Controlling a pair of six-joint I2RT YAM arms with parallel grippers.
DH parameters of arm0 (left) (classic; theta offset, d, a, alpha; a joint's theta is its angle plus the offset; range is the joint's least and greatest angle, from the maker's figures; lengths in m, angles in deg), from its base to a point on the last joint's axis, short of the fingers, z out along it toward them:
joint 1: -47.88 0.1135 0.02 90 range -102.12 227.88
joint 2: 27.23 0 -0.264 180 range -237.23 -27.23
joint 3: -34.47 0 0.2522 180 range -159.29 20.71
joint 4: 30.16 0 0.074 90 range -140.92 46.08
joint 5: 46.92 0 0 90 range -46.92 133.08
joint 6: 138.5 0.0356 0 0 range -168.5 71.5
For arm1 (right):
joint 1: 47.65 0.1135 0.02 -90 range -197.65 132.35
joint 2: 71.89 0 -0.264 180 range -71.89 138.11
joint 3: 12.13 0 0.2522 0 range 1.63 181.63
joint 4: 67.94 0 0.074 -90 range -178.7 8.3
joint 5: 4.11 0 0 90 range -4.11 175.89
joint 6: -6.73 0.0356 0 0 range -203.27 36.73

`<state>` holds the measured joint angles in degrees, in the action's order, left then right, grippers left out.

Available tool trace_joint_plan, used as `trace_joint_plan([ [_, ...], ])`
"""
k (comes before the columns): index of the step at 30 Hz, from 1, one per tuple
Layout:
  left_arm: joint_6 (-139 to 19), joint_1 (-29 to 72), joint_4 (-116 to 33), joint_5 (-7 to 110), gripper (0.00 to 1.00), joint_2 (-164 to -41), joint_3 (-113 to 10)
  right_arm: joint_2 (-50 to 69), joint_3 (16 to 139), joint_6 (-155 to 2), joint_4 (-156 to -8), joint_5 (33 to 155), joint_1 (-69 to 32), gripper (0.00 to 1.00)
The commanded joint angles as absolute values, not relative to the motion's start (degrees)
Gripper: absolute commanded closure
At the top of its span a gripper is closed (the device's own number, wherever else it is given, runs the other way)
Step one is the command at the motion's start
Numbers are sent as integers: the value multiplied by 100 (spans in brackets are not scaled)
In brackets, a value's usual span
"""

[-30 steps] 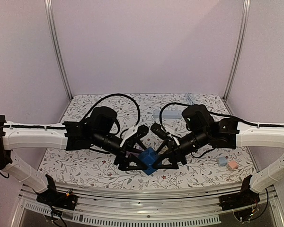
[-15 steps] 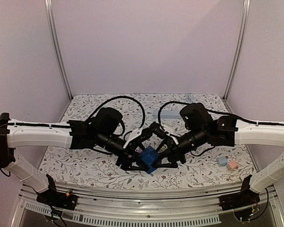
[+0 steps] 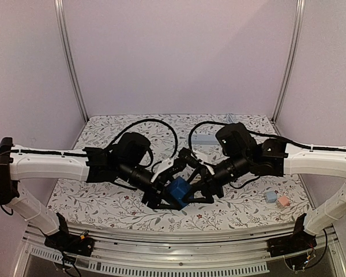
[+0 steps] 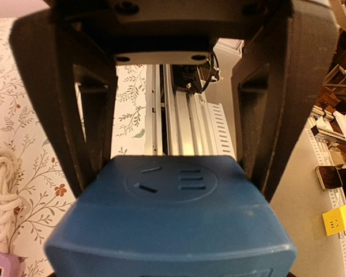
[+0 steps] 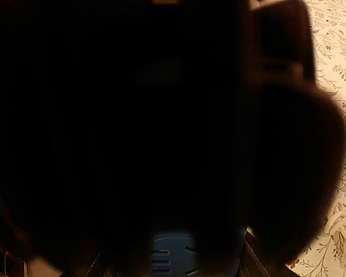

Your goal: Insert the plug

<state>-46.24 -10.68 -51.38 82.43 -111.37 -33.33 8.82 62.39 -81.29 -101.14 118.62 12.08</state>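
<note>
Floral-patterned counter [image 3: 92,202], pale walls [image 3: 179,57] behind; near its front middle the blue plastic socket cube [image 4: 170,231] is clenched by the left end effector [image 4: 172,184]; the right end effector [image 3: 199,187] sits just beside it, dark close-up view, so its grasp cannot be told.

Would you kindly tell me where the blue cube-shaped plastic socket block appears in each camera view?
Top external: the blue cube-shaped plastic socket block is just below the centre of the picture.
Left wrist: it fills the lower middle, slotted face up.
Right wrist: a sliver of its slotted face shows at the bottom edge.
Shared landmark: the floral tablecloth, seen in all three.
</note>
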Motion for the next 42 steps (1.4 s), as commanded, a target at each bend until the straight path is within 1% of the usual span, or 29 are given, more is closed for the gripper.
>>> trace_joint_plan([
  [1, -4730, -1101, -4924, 8122, 39, -11060, -3299, 836, 6249, -8186, -10023, 11878, 1308, 42],
  [3, -4744, -1092, -4911, 8122, 30, -11043, -3293, 848, 6240, -8178, -10038, 11842, 1301, 42],
  [4, -4751, -1092, -4892, 8129, 27, -11035, -3279, 856, 6243, -8166, -10046, 11837, 1302, 42],
  [5, -4757, -1084, -4857, 8127, 28, -11027, -3263, 874, 6237, -8161, -10045, 11820, 1300, 42],
  [6, -4781, -1083, -4830, 8132, 33, -11017, -3250, 886, 6241, -8160, -10042, 11809, 1300, 42],
  [9, -4818, -1075, -4808, 8140, 63, -11012, -3247, 906, 6242, -8151, -10046, 11778, 1304, 39],
  [11, -4818, -1066, -4795, 8138, 79, -11018, -3227, 881, 6260, -8144, -10032, 11712, 1301, 35],
  [12, -4821, -1070, -4773, 8125, 86, -11013, -3208, 859, 6258, -8136, -10019, 11640, 1305, 31],
  [14, -4820, -1046, -4720, 8106, 97, -11003, -3158, 763, 6223, -8098, -9953, 11427, 1301, 23],
  [15, -4823, -1028, -4691, 8113, 100, -11004, -3132, 701, 6181, -8071, -9881, 11314, 1304, 20],
  [18, -4994, -991, -4556, 8114, 100, -10973, -3028, 454, 6074, -7969, -9687, 10863, 1295, 2],
  [24, -5164, -896, -4159, 8190, 100, -10836, -2766, -135, 5721, -7691, -9503, 10369, 1200, 1],
  [29, -5422, -788, -3928, 8057, 100, -10740, -2582, -624, 5438, -7479, -9313, 9656, 1106, 1],
  [33, -6010, -587, -3828, 7251, 100, -10709, -2482, -1038, 5088, -7109, -8657, 8272, 1002, 1],
  [36, -6269, -513, -4238, 6266, 100, -10816, -2627, -1251, 4897, -6671, -8091, 7138, 958, 1],
  [39, -6473, -503, -4832, 5585, 100, -11017, -2901, -1117, 4979, -6294, -8027, 6397, 960, 1],
  [42, -6659, -514, -5156, 5160, 100, -11116, -3077, -925, 5002, -6094, -7975, 5851, 964, 1],
])
